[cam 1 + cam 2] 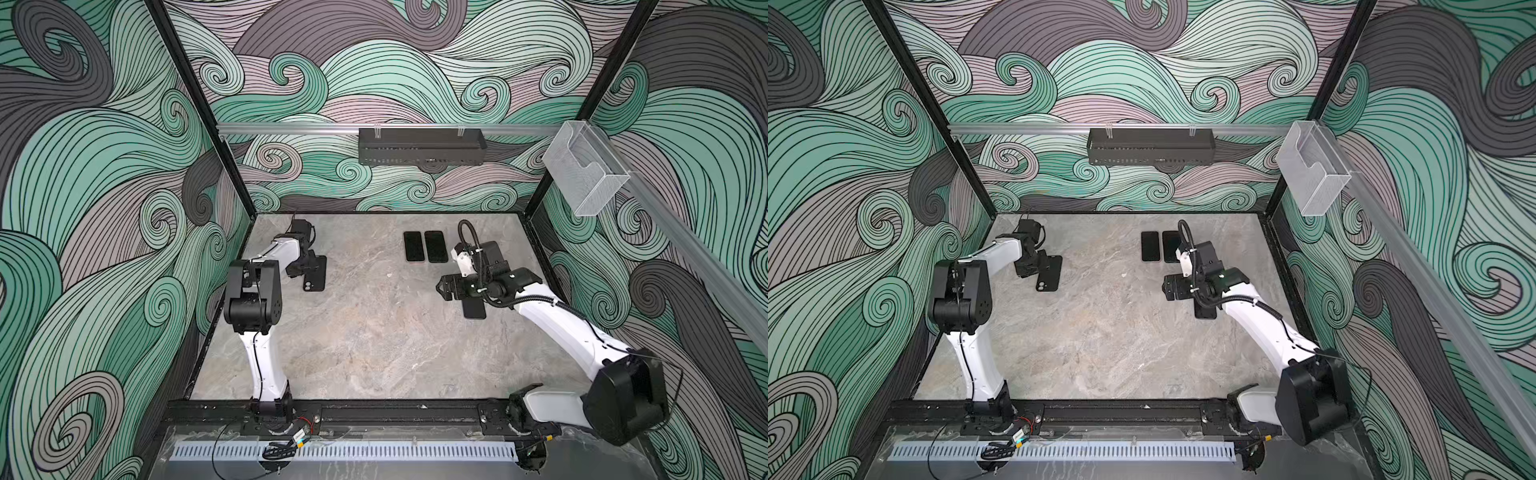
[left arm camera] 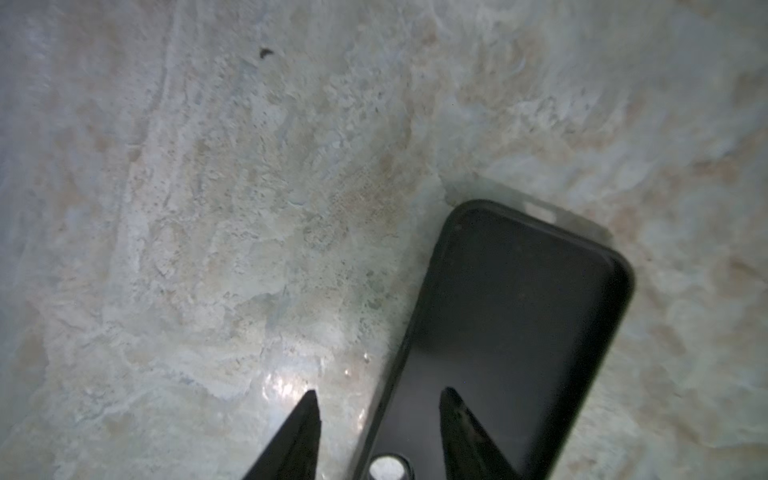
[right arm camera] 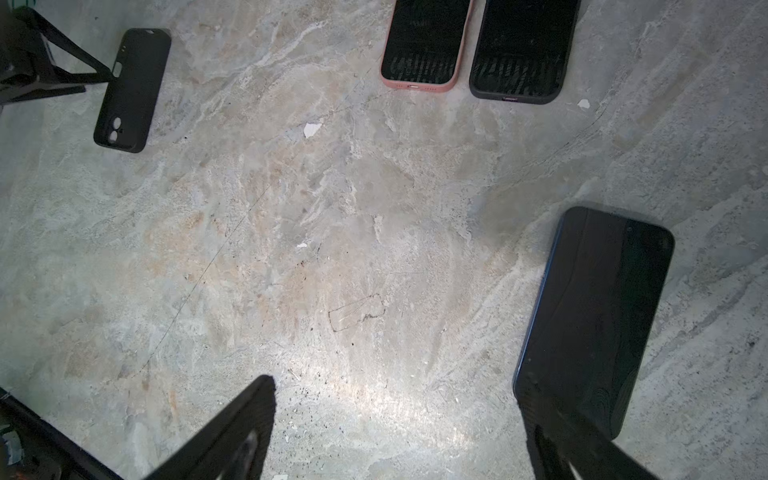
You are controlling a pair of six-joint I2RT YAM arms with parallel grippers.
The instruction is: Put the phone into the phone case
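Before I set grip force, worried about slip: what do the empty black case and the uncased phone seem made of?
Black case: likely soft silicone or rubber, matte, no glare. Uncased phone: glossy glass front mirroring faint patterns, with a thin bluish, possibly metal, edge.

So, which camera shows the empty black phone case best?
The right wrist view: the case lies there nearly whole, with its camera hole showing. The left wrist view gives only one end, close up, at the left gripper. In both top views it is small and partly hidden by that gripper.
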